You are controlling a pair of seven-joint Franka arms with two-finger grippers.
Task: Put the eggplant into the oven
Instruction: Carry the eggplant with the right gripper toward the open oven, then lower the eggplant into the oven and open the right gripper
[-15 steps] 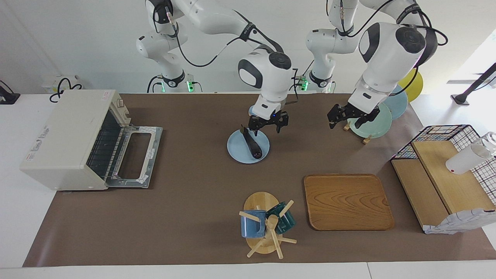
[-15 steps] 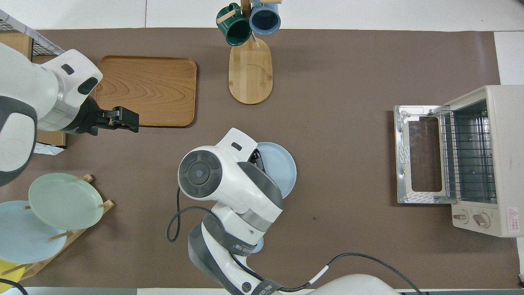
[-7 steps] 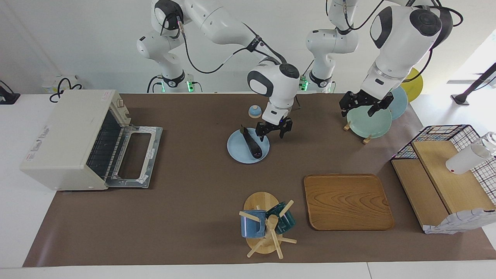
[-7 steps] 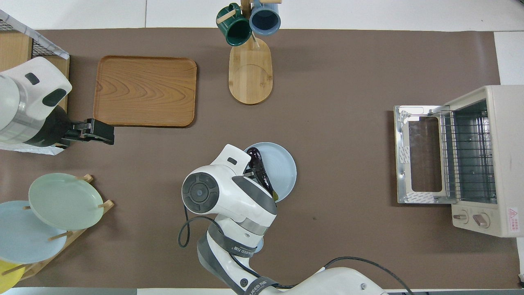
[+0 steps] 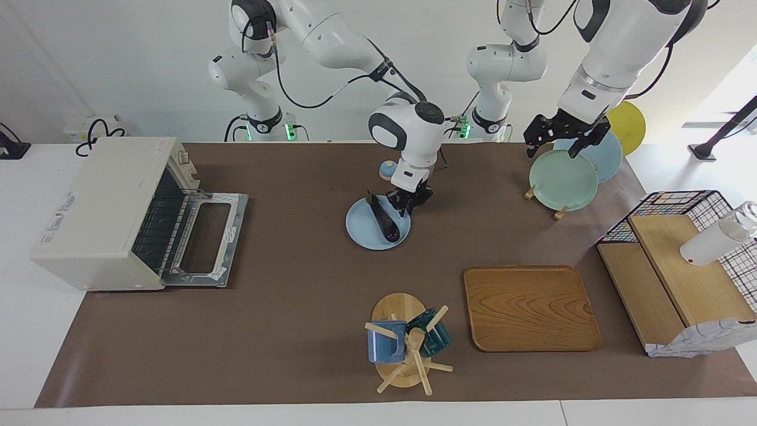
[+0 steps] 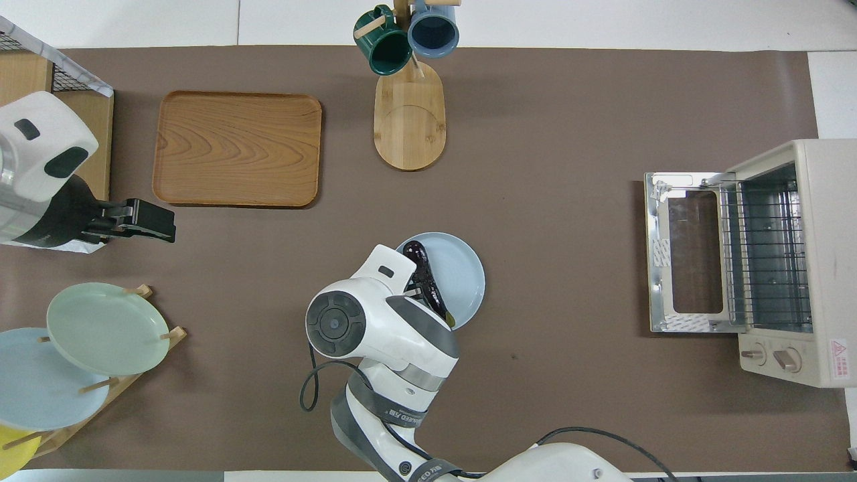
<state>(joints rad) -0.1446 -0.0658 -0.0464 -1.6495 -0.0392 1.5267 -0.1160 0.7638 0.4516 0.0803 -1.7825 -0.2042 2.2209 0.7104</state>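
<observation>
The dark purple eggplant (image 5: 385, 222) (image 6: 426, 281) lies on a light blue plate (image 5: 364, 232) (image 6: 465, 274) mid-table. My right gripper (image 5: 406, 207) (image 6: 418, 292) is down at the plate's rim beside the eggplant, fingertips drawn together on the rim, and the eggplant still rests on the plate. The cream-white oven (image 5: 100, 201) (image 6: 807, 254) stands at the right arm's end of the table. Its glass door (image 5: 204, 236) (image 6: 683, 261) lies dropped open, showing the wire rack. My left gripper (image 5: 556, 143) (image 6: 150, 224) hangs open and holds nothing, high up between the plate rack and the wooden tray.
A plate rack (image 5: 562, 174) with green and blue plates stands near the left arm's base. A wooden tray (image 5: 529, 307), a mug tree (image 5: 405, 346) with two mugs, and a wire basket (image 5: 680, 204) with boards sit farther from the robots. A small blue dome (image 5: 387, 170) lies near the robots.
My right gripper has come down to the plate's rim and closed from wide open. The left arm has risen and drawn back beside the plate rack. The eggplant has not moved.
</observation>
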